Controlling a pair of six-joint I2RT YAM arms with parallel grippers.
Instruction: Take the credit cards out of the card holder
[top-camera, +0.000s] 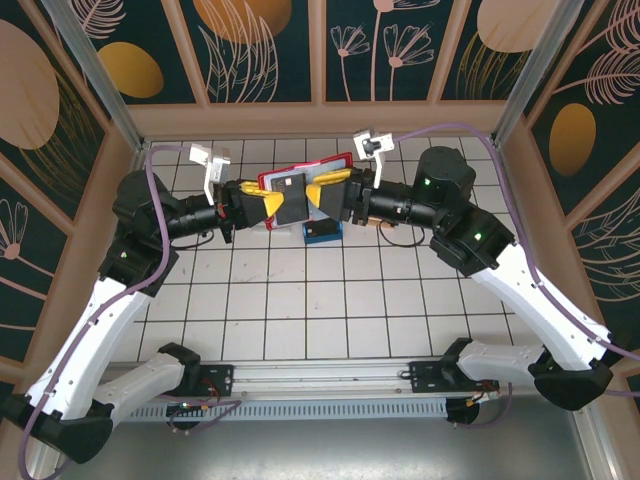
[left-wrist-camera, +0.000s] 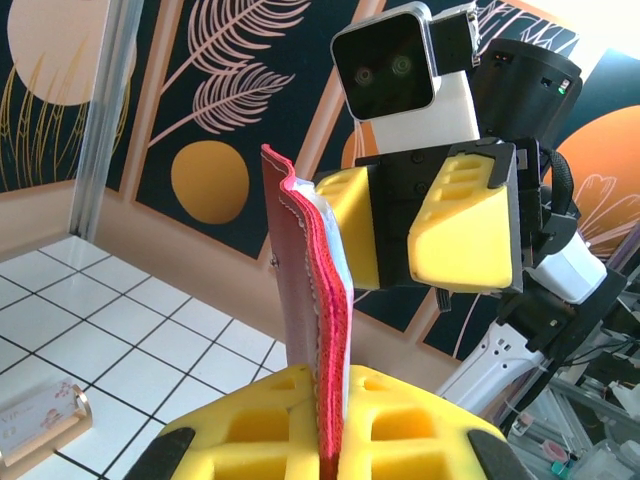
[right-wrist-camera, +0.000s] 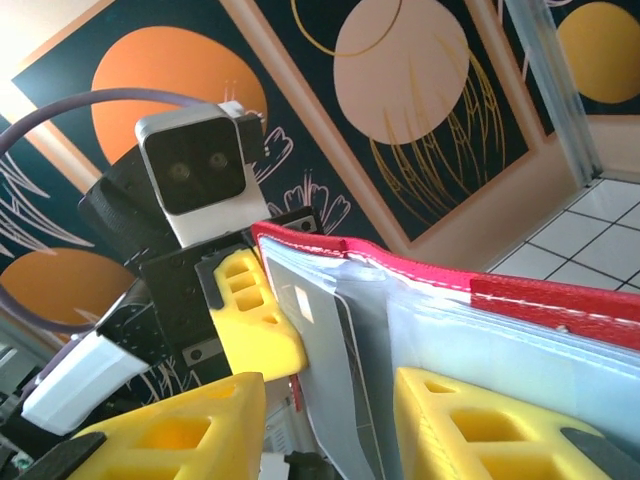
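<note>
White tiled table (top-camera: 300, 310) walled by leaf-patterned panels (top-camera: 260, 50) lies under the card holder (top-camera: 300, 185).

White tiled floor (top-camera: 300, 300), dark leaf-patterned wall panels (top-camera: 260, 60).

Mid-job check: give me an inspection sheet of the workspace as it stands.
Surface: white tiled table, nothing spilled.
Job's things: red folding wallet held upright; dark flat card sits in its see-through pocket, not yet out.
Clutter: blue metallic block on the tiles under the wallet; small copper-coloured block on the tiles.
Grippers: left gripper shut on the wallet's edge; right gripper open, fingers astride the inner pockets.
Cables: purple cables run along the arms, clear of the wallet.
Surroundings: dark leaf-patterned wall panels; nothing seen intruding.
</note>
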